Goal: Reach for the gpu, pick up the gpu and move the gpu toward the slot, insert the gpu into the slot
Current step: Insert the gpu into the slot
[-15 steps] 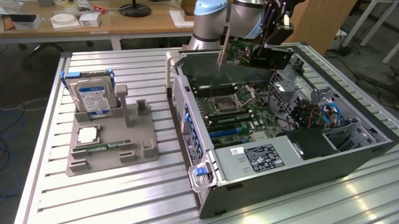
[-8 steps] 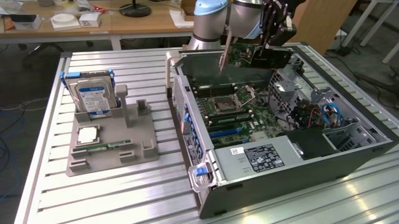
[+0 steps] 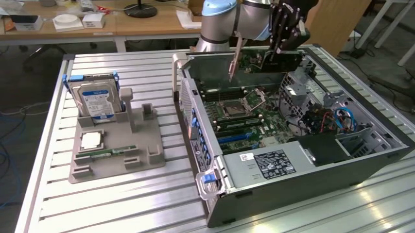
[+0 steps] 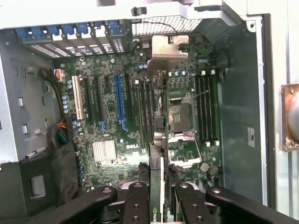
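Observation:
My gripper (image 3: 283, 41) is shut on the gpu (image 3: 267, 61), a green card with a black shroud and a silver end bracket (image 3: 236, 60). It holds the card on edge above the back of the open computer case (image 3: 337, 150). In the wrist view the gpu (image 4: 156, 140) shows edge-on between the black fingers (image 4: 136, 198), with its bracket (image 4: 169, 47) at the far end, hanging over the motherboard (image 4: 105, 154). The slot (image 4: 119, 100), a long blue strip among parallel dark strips, lies beside the card's line, apart from it. The blue slot (image 3: 236, 138) lies low on the board.
The square silver processor socket (image 4: 180, 116) and memory strips (image 4: 205, 107) lie close to the card. A grey fixture tray (image 3: 139, 155) in the exterior view's left holds a blue-labelled hard drive (image 3: 97, 99), a processor (image 3: 91, 140) and a memory stick (image 3: 107, 154). Cables (image 3: 327, 119) crowd the case's right bay.

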Controlling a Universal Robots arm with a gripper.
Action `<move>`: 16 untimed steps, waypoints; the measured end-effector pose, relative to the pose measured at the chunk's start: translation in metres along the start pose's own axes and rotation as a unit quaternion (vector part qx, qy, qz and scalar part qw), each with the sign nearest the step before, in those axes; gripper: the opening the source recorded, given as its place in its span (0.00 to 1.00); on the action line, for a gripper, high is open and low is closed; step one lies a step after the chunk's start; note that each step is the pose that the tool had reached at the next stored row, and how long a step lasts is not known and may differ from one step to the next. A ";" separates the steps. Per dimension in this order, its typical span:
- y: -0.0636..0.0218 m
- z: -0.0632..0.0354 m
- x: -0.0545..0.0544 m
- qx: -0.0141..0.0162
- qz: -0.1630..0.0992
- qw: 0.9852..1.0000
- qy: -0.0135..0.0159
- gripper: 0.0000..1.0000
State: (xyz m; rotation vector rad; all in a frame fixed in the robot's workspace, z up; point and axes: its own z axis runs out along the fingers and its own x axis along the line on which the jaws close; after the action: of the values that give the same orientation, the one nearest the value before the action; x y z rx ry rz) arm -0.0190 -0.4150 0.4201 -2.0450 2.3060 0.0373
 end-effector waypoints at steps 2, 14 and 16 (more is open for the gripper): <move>-0.0001 0.0027 0.001 0.000 -0.002 1.000 0.000 0.25; 0.0007 0.0147 0.009 0.011 -0.008 1.000 -0.001 0.25; 0.0002 0.0183 0.009 0.010 -0.008 1.000 -0.001 0.25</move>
State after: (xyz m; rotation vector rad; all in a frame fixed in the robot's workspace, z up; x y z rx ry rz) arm -0.0198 -0.4229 0.4013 -2.0525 2.2794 0.0171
